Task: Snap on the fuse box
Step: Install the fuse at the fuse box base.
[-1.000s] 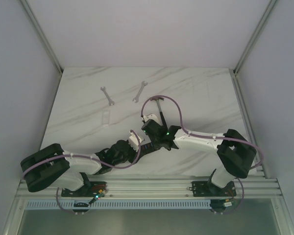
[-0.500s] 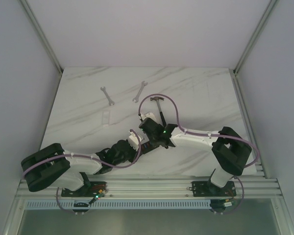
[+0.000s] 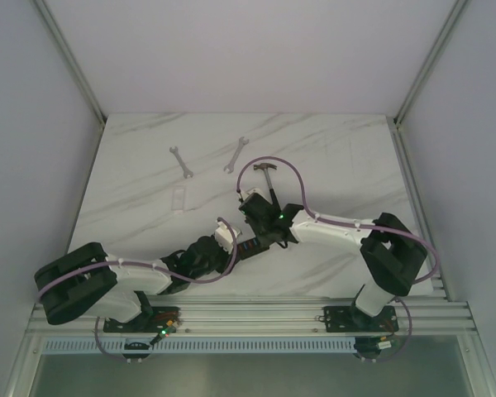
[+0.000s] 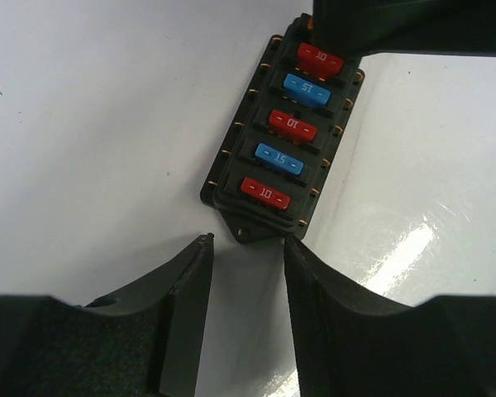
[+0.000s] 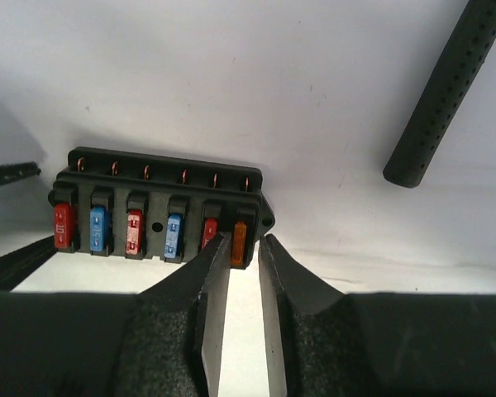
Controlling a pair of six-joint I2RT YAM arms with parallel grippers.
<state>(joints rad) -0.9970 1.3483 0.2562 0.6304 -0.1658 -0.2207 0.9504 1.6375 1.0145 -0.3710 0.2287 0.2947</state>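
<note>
The fuse box [image 4: 281, 153] is a small black box lying flat on the white table, with a row of red and blue fuses on its face. From the right wrist the fuse box [image 5: 157, 219] also shows an orange fuse [image 5: 239, 240] at its right end. My right gripper [image 5: 245, 238] is open a little, its tips either side of that orange fuse with small gaps. My left gripper [image 4: 247, 242] is open and empty, its tips just short of the box's mounting tab. From above, the fuse box [image 3: 250, 245] lies between the two wrists.
A black-handled hammer [image 5: 442, 91] lies just right of and beyond the box; its head [image 3: 265, 168] shows from above. Two wrenches [image 3: 180, 162] [image 3: 236, 155] and a small clear piece [image 3: 178, 198] lie farther back on the marble table [image 3: 132, 190].
The right gripper's jaws have parted slightly around the orange fuse, and its wrist has shifted a little over the box. The left arm has barely moved.
</note>
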